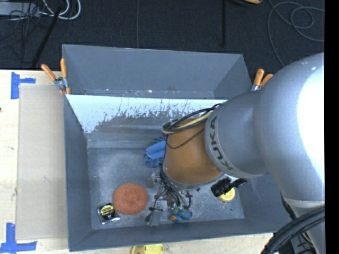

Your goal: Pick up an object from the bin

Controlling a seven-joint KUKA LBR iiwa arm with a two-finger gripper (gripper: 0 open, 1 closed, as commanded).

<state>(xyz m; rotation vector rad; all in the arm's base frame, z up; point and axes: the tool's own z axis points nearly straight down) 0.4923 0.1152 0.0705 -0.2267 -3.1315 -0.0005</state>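
Large silver arm (275,126) across the right half of the view, reaching down and leftward into the bin. Beneath it, a grey metal bin (153,73) with tall sloping walls and a speckled floor. At the wrist, a tan-orange cover (185,155) with black cables looped over its top, above the middle of the floor.

Left of the wrist, near the front wall, a round rust-orange disc (130,198), lying flat, rough and spongy-looking. Behind the disc, partly tucked under the cover's left edge, a crumpled blue thing (156,151); cloth or soft plastic, hard to tell which.

Below the cover, the gripper (161,208), low over the front of the floor, just right of the rust-orange disc; cannot tell whether touching or merely beside. Cannot tell either whether released or clenched, amid the dark tangle of parts there.

Right of the wrist, a small yellow piece (228,196), half hidden by a black part of the robot. In the front left corner, just beside the disc, a small yellow-and-black tape measure (107,211). Just right of the gripper, near the front wall, a tiny blue piece (183,215).
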